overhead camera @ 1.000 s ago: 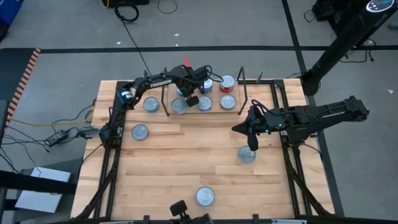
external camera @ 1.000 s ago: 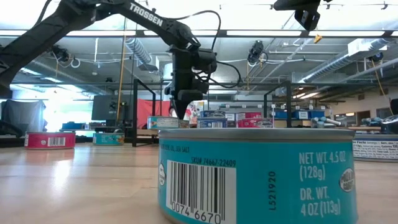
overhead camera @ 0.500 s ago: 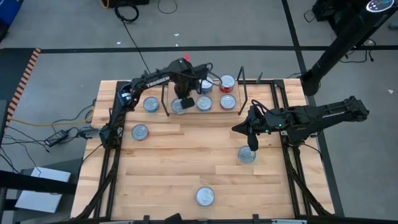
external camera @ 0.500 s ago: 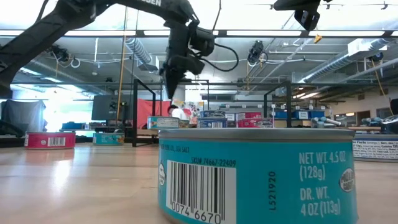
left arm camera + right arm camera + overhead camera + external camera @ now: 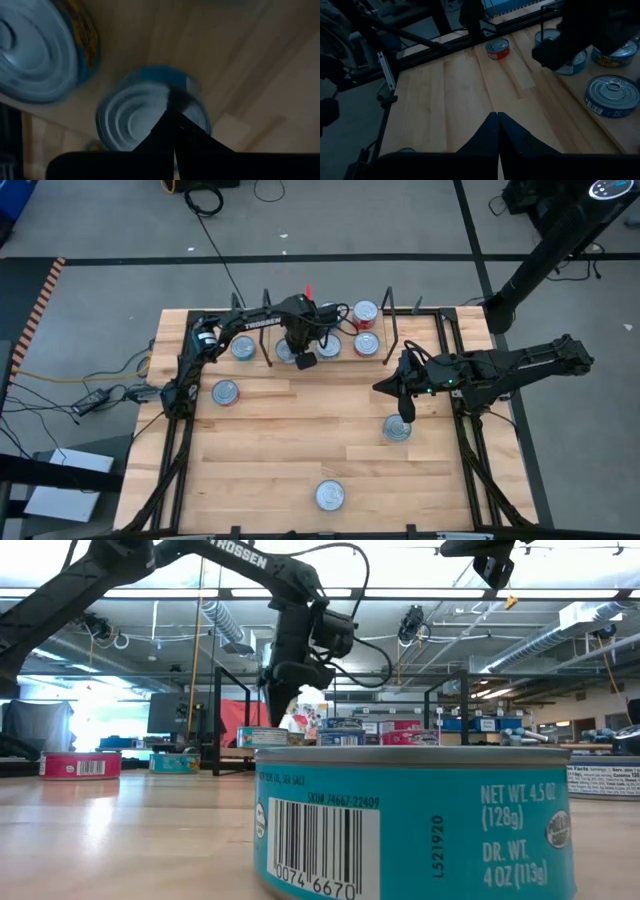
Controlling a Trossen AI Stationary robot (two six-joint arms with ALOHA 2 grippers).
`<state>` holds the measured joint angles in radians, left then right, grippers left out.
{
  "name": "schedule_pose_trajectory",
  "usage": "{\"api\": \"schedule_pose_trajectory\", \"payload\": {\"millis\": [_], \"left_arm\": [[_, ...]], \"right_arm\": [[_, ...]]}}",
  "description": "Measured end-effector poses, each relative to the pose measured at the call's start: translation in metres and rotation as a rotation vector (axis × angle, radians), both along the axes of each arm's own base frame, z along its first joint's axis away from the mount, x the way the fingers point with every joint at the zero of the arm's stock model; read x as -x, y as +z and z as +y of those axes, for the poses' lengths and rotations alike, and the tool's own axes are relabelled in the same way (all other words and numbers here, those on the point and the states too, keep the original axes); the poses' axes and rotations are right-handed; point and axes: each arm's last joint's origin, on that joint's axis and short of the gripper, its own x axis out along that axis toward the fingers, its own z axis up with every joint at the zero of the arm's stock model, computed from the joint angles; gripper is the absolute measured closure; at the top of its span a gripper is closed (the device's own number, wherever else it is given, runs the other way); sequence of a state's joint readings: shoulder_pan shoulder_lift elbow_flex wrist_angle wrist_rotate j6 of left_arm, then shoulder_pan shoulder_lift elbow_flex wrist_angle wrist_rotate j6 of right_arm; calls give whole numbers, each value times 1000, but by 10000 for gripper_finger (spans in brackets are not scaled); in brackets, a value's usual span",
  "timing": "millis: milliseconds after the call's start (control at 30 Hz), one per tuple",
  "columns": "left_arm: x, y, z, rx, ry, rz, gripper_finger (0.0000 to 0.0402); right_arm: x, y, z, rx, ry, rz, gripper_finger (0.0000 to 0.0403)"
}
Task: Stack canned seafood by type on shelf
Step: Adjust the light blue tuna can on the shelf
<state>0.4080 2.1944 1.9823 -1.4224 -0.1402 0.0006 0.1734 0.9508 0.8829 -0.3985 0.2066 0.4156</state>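
Shelf (image 5: 345, 358): along the table's (image 5: 300, 430) far edge, between the wire uprights.
On shelf: tins in a row (image 5: 366, 345), two more behind (image 5: 365, 311).
Left pincer (image 5: 306, 361): above shelf's left part.
Left of shelf: two tins (image 5: 242, 348) (image 5: 226, 392).
Right pincer (image 5: 406, 412): just behind a tin (image 5: 397, 429).
Near edge: one tin (image 5: 329, 496).

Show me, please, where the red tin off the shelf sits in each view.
High: red tin near the table's left edge.
Low: far left.
Left wrist: not in it.
Right wrist: upper middle.
Shared landmark: the shelf.
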Motion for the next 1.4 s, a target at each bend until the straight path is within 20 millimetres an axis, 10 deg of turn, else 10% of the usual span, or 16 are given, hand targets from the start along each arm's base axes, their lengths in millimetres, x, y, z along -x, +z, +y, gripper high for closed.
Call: {"api": "schedule_pose_trajectory", "payload": {"millis": [800, 1400], "left_arm": [[-19, 20, -7, -61, 0, -211, 401], [-2, -10, -5, -94, -11, -18, 401]], "right_arm": [[0, 0, 0, 24, 11, 1, 394], [0, 0, 0, 14, 6, 1, 394]]}}
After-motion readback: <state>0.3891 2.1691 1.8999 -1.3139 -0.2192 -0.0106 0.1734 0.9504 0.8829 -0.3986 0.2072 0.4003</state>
